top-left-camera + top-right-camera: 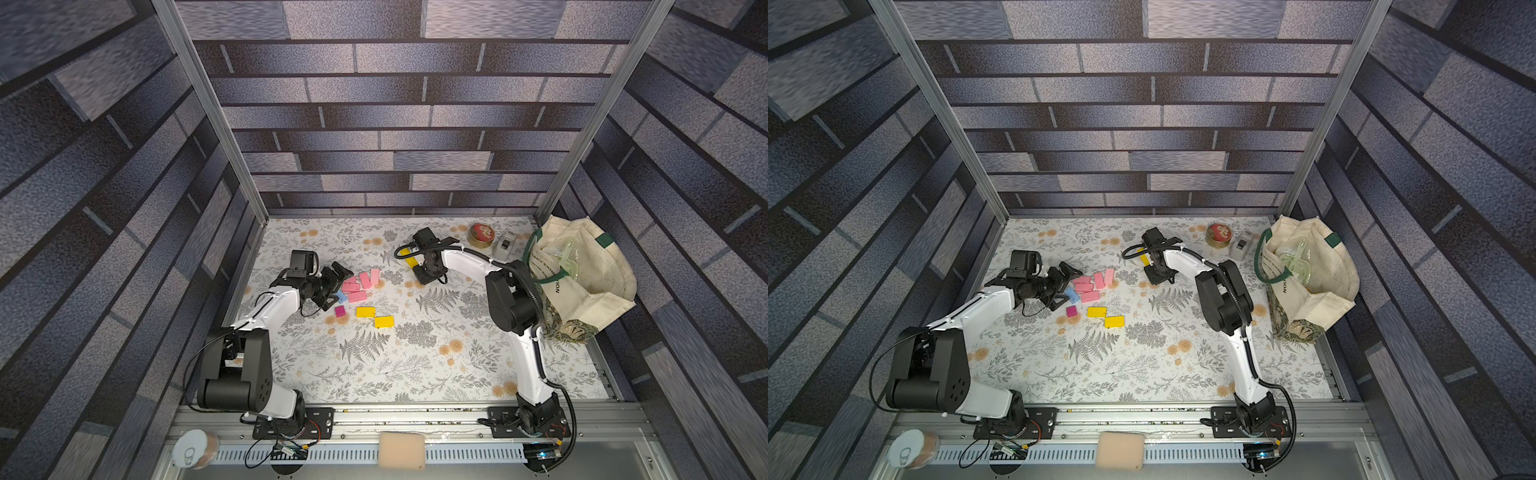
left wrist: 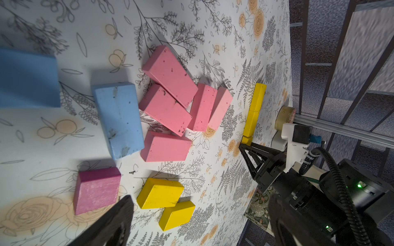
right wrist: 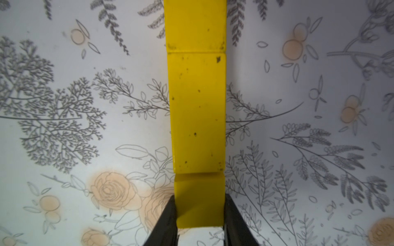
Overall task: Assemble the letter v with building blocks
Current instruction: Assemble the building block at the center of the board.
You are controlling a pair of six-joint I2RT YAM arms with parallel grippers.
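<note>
Right pincer (image 3: 199, 197) is clamped on the sides of a matte yellow rectangular brick (image 3: 199, 187), butted end to end against a straight row of two more yellow bricks (image 3: 197, 106) at the far middle of the floral counter (image 3: 64, 106), probably to lengthen one stroke of the V. Left pincer (image 1: 336, 286) gapes wide and empty at the left, just beside the heap of light pink bricks (image 1: 359, 284) and a light blue brick (image 1: 340, 296), likely ready to fetch stock. Both wrist views show the grip and the seams. In both top views the arm hides most of that row, while the left wrist view shows it as one line, with a magenta cube (image 2: 97, 189) and two loose yellow bricks (image 2: 160, 193) on the heap's near side
</note>
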